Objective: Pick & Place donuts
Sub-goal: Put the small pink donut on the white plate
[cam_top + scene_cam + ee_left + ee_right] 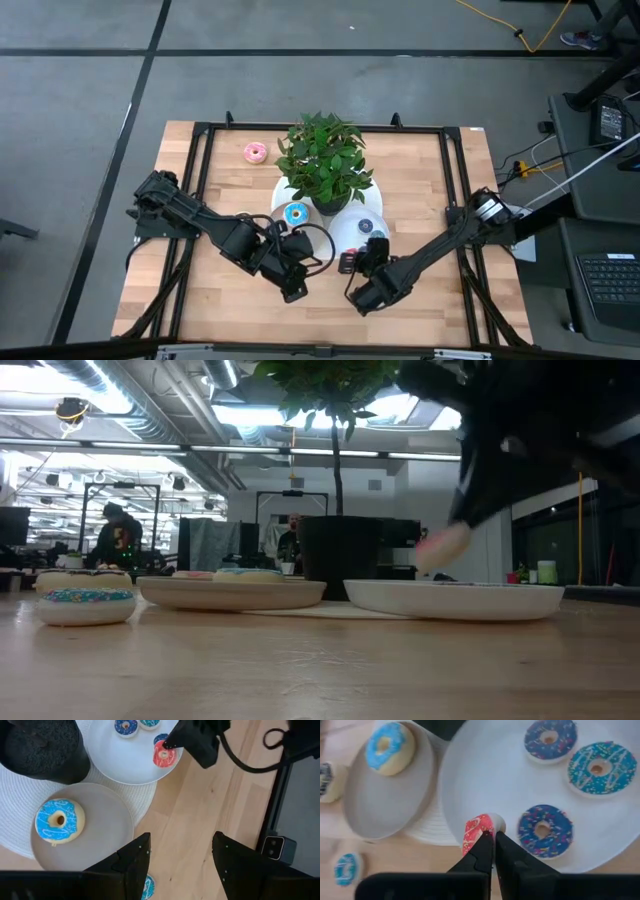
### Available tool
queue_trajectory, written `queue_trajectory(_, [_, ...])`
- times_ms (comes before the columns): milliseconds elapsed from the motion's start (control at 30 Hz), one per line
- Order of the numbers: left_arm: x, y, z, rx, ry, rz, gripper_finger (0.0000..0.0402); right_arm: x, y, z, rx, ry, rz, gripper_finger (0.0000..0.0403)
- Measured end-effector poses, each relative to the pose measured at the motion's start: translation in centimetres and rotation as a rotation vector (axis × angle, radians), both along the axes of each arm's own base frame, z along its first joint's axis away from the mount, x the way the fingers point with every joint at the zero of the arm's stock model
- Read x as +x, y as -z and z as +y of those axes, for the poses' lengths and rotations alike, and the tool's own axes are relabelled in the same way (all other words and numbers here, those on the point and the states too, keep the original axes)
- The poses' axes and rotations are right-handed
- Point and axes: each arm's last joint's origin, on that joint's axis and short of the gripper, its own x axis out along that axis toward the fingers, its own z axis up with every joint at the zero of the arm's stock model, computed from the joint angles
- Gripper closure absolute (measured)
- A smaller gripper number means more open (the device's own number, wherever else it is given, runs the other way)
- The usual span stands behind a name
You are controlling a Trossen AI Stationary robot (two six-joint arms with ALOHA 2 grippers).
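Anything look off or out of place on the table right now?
Mostly tidy. One oddity: the red-iced donut stands on edge, tilted at the rim of the white plate, pinched by the right gripper, not lying flat like the three blue donuts there. The left gripper hangs open beside the grey plate.

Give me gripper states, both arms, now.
Left gripper: open, empty, hovering beside the grey plate.
Right gripper: shut on the pink donut at the white plate's rim.
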Motion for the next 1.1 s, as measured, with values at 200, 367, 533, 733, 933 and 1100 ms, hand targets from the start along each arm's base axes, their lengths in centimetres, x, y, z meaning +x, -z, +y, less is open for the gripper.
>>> queue_trajectory(200, [0.0, 0.0, 0.0, -0.012, -0.011, -0.003, 0.0199, -2.2, -0.2, -1.5, 0.001, -0.013, -0.024, 0.0386])
queue_trajectory(367, [0.0, 0.0, 0.0, -0.018, -0.021, -0.008, 0.0199, -4.6, -1.2, -3.7, 0.002, -0.080, -0.057, 0.0386])
queue_trajectory(533, [0.3, -0.2, -0.2, -0.033, -0.022, -0.035, 0.0199, -5.9, -1.8, -6.3, 0.020, -0.213, -0.131, 0.0387])
queue_trajectory(733, [0.3, -0.2, -0.2, -0.045, -0.028, -0.036, 0.0199, -7.3, -1.7, -9.8, 0.046, -0.352, -0.117, 0.0387])
queue_trajectory(933, [0.4, -0.2, -0.2, -0.054, -0.028, -0.049, 0.0199, -7.2, -1.1, -13.3, 0.083, -0.512, -0.090, 0.0396])
queue_trajectory(1100, [0.4, -0.2, -0.2, -0.062, -0.041, -0.050, 0.0199, -6.1, -1.5, -15.7, 0.080, -0.618, -0.126, 0.0396])
